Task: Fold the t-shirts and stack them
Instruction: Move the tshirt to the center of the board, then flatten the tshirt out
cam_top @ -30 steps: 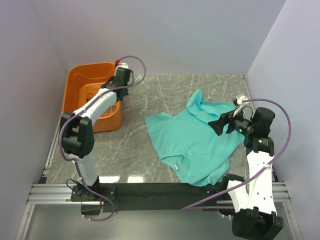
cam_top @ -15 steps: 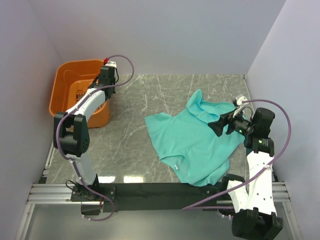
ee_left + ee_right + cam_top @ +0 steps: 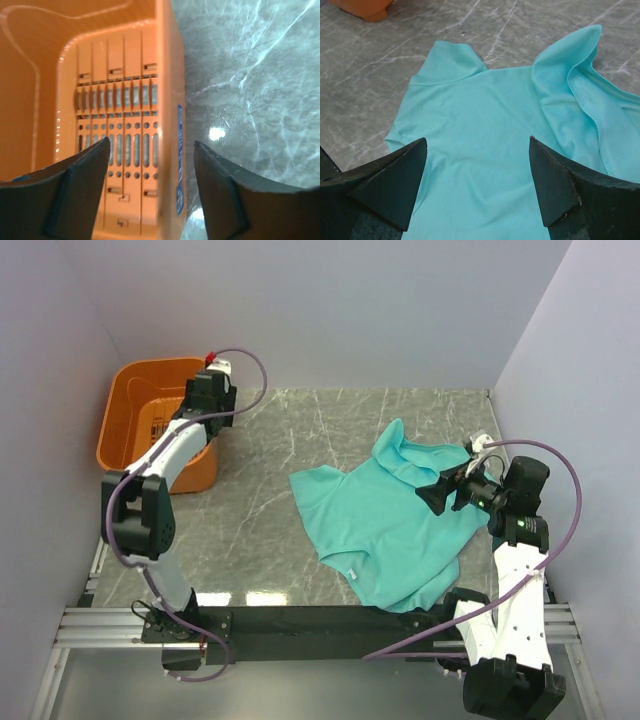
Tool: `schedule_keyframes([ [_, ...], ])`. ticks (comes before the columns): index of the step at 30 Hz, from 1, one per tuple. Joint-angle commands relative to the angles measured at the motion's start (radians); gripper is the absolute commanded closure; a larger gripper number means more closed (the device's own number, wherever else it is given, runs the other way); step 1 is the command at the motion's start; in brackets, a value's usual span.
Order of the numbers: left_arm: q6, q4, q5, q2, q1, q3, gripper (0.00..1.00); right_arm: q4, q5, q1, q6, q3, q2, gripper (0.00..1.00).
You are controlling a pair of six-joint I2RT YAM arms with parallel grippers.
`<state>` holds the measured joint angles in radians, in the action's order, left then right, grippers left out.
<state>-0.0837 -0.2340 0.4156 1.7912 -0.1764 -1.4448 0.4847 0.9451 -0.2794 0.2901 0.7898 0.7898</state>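
Though rumpled, a soft teal t-shirt (image 3: 385, 525) on glossy veined marble (image 3: 300, 430).

Basket (image 3: 128, 412) far left; t-shirt (image 3: 385, 530) right (on table (image 3: 260, 515)).

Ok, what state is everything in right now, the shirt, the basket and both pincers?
t-shirt: unfolded, rumpled, lying loose on the table.
orange basket: open side up, nothing visible inside.
left pincer: open, fingers either side of the basket wall.
right pincer: open, empty, over the t-shirt.
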Motion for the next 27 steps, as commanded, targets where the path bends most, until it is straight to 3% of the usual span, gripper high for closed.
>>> schedule_keyframes([
  [1, 0.038, 0.025, 0.005, -0.180, -0.017, -0.005, 0.24, 0.014, 0.032, -0.006, 0.043, 0.008, 0.000, 0.11],
  [5, 0.076, -0.036, -0.049, -0.309, -0.058, 0.014, 0.19, 0.064, 0.044, -0.006, 0.157, 0.006, 0.034, 0.11],
  [9, 0.227, -0.071, -0.167, -0.485, -0.092, 0.101, 0.15, 0.120, 0.023, 0.012, 0.280, 0.034, 0.103, 0.11],
  [13, 0.405, -0.050, -0.407, -0.634, -0.101, 0.265, 0.15, 0.127, -0.084, 0.071, 0.319, 0.104, 0.189, 0.11],
  [18, 0.691, 0.044, -0.604, -0.739, -0.141, 0.528, 0.22, 0.055, -0.382, 0.234, 0.238, 0.225, 0.354, 0.14],
  [23, 0.841, 0.131, -0.445, -0.702, -0.380, 0.670, 0.24, -0.021, -0.558, 0.302, 0.118, 0.372, 0.564, 0.16],
  [25, 0.935, 0.140, -0.407, -0.670, -0.420, 0.692, 0.25, -0.035, -0.598, 0.319, 0.097, 0.425, 0.667, 0.16],
  [26, 1.046, 0.186, -0.335, -0.608, -0.455, 0.739, 0.27, -0.023, -0.586, 0.321, 0.045, 0.574, 0.793, 0.16],
  [27, 1.047, 0.186, -0.318, -0.607, -0.456, 0.739, 0.28, -0.023, -0.586, 0.321, 0.044, 0.575, 0.795, 0.16],
])
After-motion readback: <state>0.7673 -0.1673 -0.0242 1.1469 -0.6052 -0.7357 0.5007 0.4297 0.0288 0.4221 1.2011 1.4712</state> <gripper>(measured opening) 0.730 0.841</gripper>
